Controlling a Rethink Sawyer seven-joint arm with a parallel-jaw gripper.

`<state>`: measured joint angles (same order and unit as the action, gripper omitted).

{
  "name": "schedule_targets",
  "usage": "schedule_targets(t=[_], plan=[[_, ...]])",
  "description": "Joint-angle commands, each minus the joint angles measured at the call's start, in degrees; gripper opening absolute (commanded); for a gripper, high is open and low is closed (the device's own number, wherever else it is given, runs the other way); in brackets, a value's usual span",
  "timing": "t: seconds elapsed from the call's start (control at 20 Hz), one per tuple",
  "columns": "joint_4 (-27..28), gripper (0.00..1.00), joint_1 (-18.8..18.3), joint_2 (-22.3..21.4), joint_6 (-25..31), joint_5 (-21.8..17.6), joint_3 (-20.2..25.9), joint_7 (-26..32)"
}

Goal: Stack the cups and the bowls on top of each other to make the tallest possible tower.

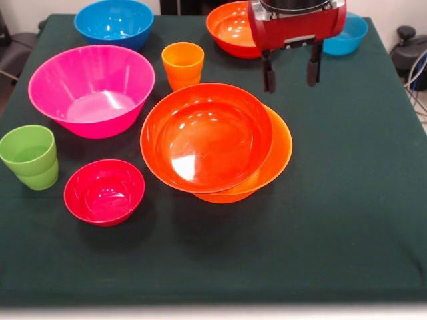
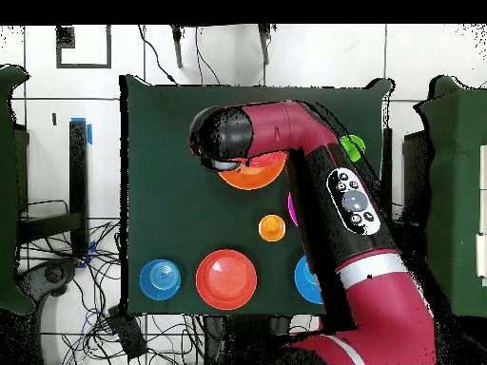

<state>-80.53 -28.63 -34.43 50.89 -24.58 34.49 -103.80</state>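
The tower is a red-orange bowl [image 1: 205, 137] resting tilted inside the widest orange bowl [image 1: 277, 157] at mid table; in the overhead view only parts of both bowls show under the arm. My gripper [image 1: 290, 70] hangs open and empty above the cloth, just behind the pile's far right rim. An orange cup [image 1: 183, 65] [image 2: 272, 227] stands upright behind the pile. A light green cup [image 1: 29, 157] [image 2: 353, 146] stands at the left edge. A pink bowl [image 1: 91, 90] and a crimson bowl [image 1: 104, 191] sit left of the pile. No red-orange cup is in view.
At the back stand a blue bowl [image 1: 113, 22] [image 2: 306, 278], a red-orange bowl [image 1: 230, 28] [image 2: 226, 278] and a smaller blue bowl [image 1: 348, 33] [image 2: 160, 279]. The dark green cloth [image 1: 347, 200] covers the table. My arm [image 2: 333, 190] hides the pink bowl in the overhead view.
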Motion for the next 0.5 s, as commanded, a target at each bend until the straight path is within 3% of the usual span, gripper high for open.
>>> schedule_targets(t=[0.05,0.5], plan=[[2.1,1.00,5.9,-2.5,1.5,-1.6,-8.4,-12.7],[5.8,1.00,6.2,0.2,1.4,-1.7,-10.7,-7.0]])
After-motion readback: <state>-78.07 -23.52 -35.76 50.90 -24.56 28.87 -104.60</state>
